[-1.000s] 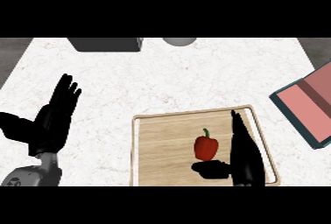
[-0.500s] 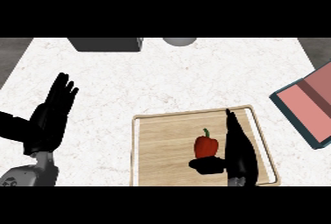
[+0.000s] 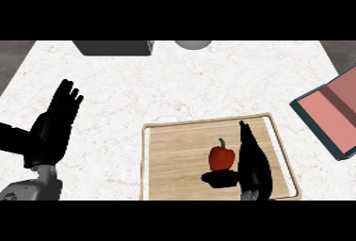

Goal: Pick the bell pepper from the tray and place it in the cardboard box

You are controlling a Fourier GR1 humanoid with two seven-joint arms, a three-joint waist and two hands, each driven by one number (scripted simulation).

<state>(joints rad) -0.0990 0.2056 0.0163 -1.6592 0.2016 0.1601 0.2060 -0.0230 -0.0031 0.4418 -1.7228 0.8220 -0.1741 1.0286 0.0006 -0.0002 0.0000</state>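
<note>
A red bell pepper with a green stem stands on the wooden tray, at about the tray's middle. My right hand lies along the pepper's right side, its fingers straight and pointing away from me. The thumb reaches under the pepper's near end, and the hand is open. The box, with teal walls and a pink inside, sits at the right edge, partly cut off. At the left, my left hand rests open above the counter with its fingers up.
A dark grey block and a grey round object stand at the counter's far edge. White speckled counter stretches between the tray and those objects. The counter's left edge shows at the upper left.
My right hand has shifted slightly left, closing in on the pepper's right side, with the thumb now at its near end. Pepper and tray stay put; my left hand has shifted slightly left.
</note>
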